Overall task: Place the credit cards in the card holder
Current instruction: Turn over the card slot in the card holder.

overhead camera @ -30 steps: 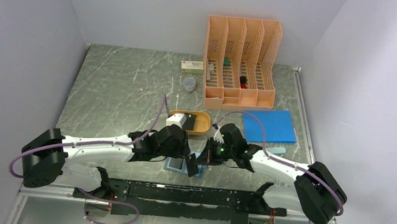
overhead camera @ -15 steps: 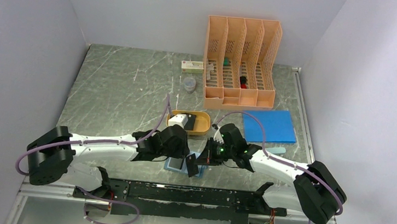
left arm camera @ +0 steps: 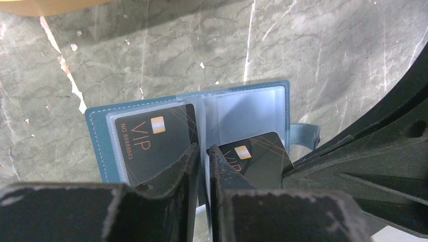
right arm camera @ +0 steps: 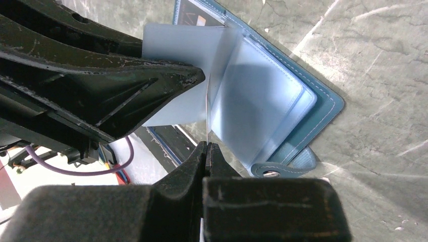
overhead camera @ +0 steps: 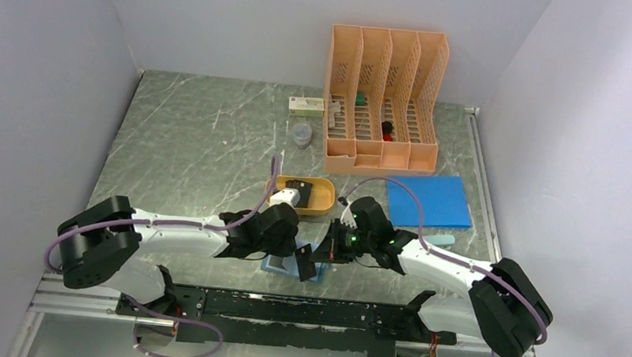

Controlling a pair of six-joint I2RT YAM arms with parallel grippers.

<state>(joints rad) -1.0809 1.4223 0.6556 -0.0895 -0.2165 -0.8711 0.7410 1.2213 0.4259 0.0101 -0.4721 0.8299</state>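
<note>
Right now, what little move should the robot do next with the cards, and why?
Probably the right gripper should push the second card deeper into the card holder. The first card already sits in its pocket, but this one lies tilted, only partly over its pocket, while the left gripper pinches a clear sleeve up.

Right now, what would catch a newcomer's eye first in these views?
The open teal card holder at the near edge of the table, with a black VIP card pocketed on one side and a second card askew over the other. The right gripper pinches the second card. At the back stands an orange file organizer.
</note>
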